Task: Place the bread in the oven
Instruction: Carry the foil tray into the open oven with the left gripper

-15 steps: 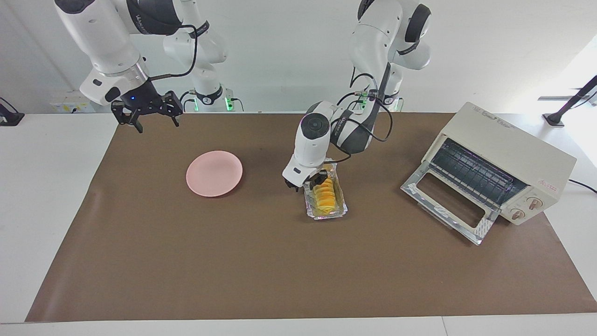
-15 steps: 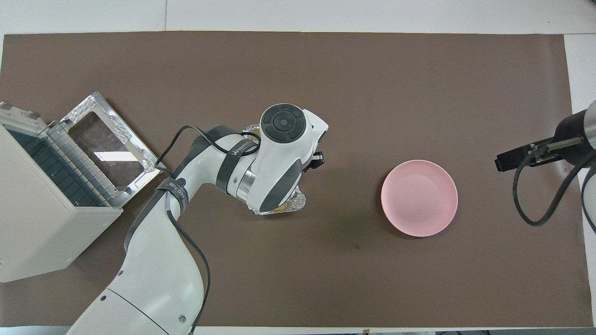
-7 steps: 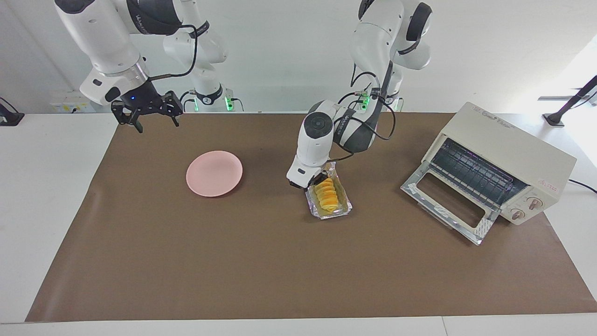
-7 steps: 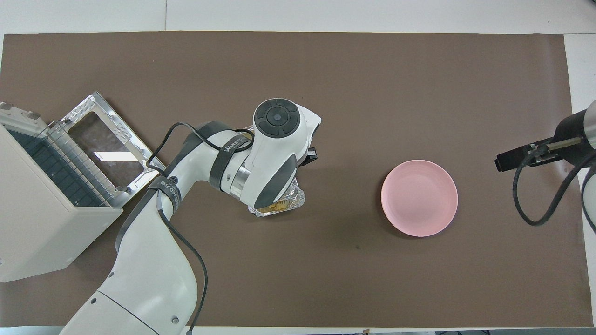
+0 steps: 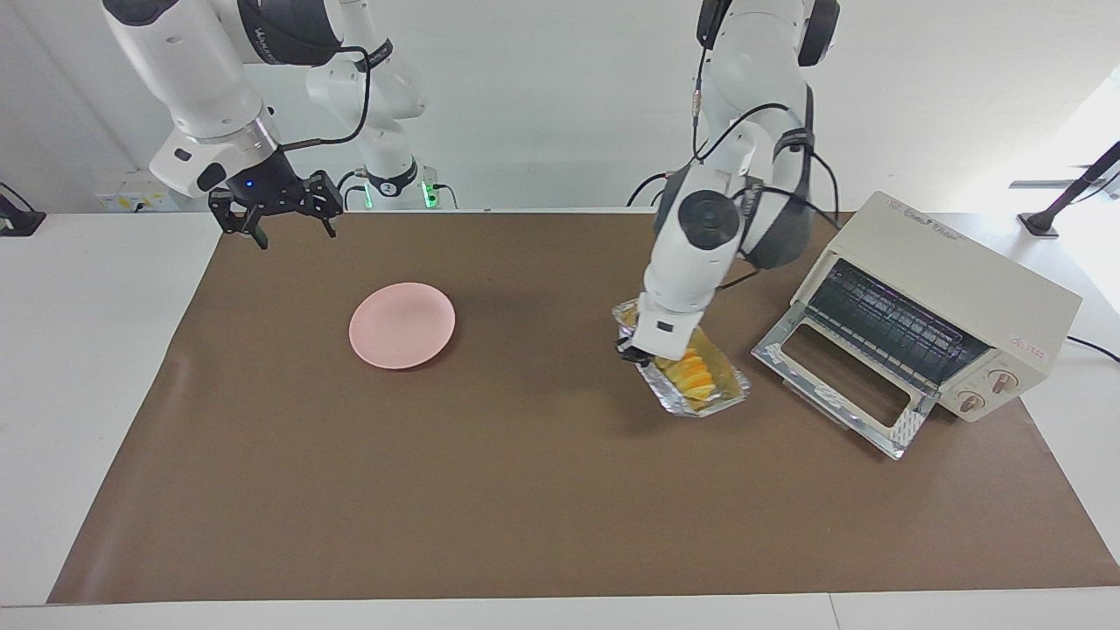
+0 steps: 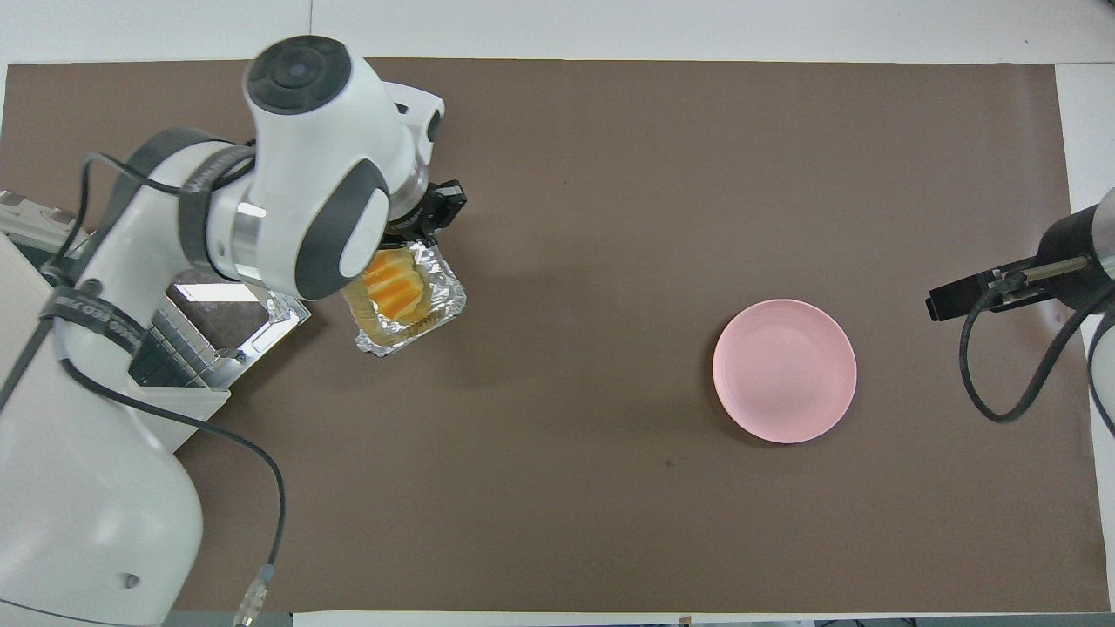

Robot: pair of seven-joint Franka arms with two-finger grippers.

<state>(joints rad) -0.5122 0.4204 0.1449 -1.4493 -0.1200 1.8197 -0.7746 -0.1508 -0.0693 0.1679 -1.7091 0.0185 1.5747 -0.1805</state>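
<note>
Brown-matted tabletop (image 5: 350, 490) | oven (image 5: 954, 297) at left arm's end, door dropped flat for loading | pink plate (image 5: 402, 325) unused | right gripper (image 5: 278, 219) parked, jaws wide | left gripper (image 5: 633, 353) jaws pinching foil tray (image 5: 700, 404) rim, carrying bread (image 5: 687, 372) inside, lifted just beside door.

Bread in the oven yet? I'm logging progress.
Not yet. Done: oven door is open. In hand: left gripper is shut on the foil tray rim, tray raised, carrying the bread beside the door. Right gripper waits open. Left: slide it in.
</note>
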